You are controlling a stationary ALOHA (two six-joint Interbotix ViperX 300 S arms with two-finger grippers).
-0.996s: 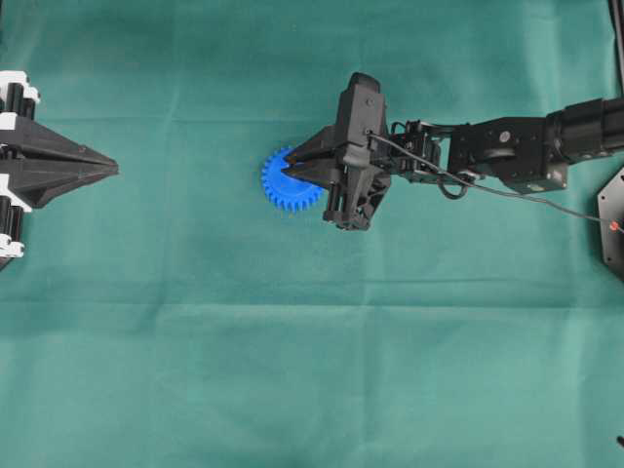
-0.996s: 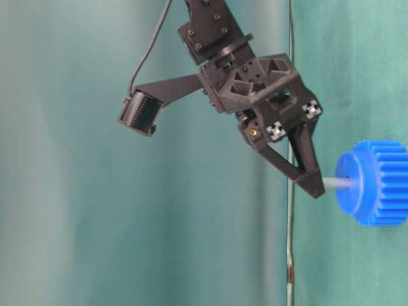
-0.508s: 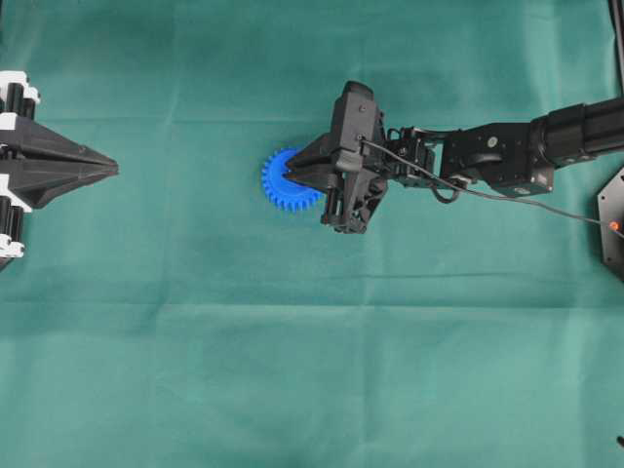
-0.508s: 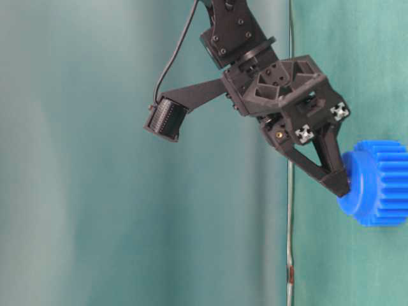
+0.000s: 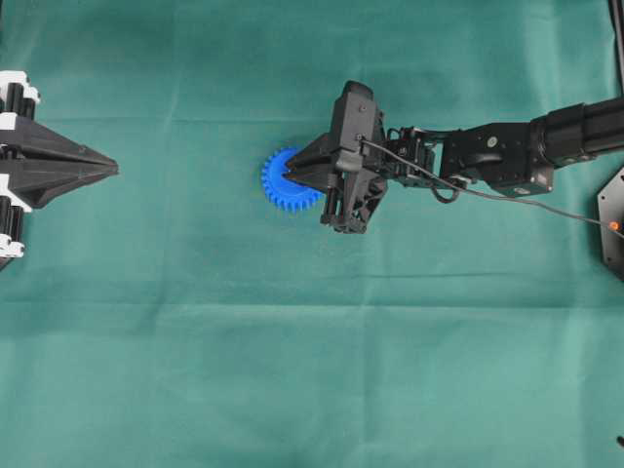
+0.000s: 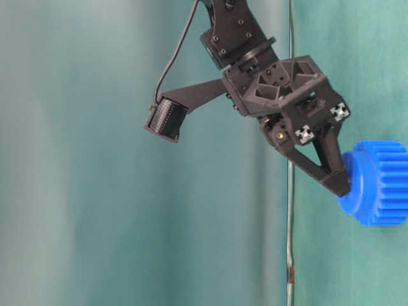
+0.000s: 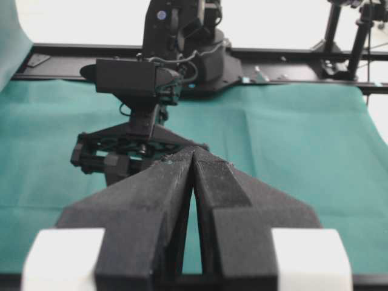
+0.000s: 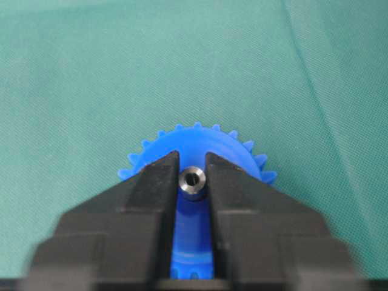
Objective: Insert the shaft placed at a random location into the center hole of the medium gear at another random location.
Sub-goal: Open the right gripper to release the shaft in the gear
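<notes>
The medium gear (image 5: 283, 185) is bright blue and lies flat on the green cloth; it also shows in the table-level view (image 6: 379, 185). The shaft (image 8: 193, 180) stands in the gear's (image 8: 200, 142) raised hub, filling the center hole, with its grey ringed end facing the right wrist camera. My right gripper (image 8: 193, 167) is down on the hub (image 5: 289, 176), its fingertips (image 6: 341, 182) flanking the shaft and only barely parted from it. My left gripper (image 5: 112, 170) rests at the far left, its jaws (image 7: 193, 151) pressed together on nothing.
The right arm (image 5: 507, 151) reaches in from the right edge with a cable along it. A black plate (image 5: 612, 219) with a red dot sits at the right border. Green cloth (image 5: 292, 370) covers the table.
The right gripper moved down and pushed the shaft into the hub; the stretch of shaft seen a second ago between fingertips and hub no longer shows. The left arm has not moved.
</notes>
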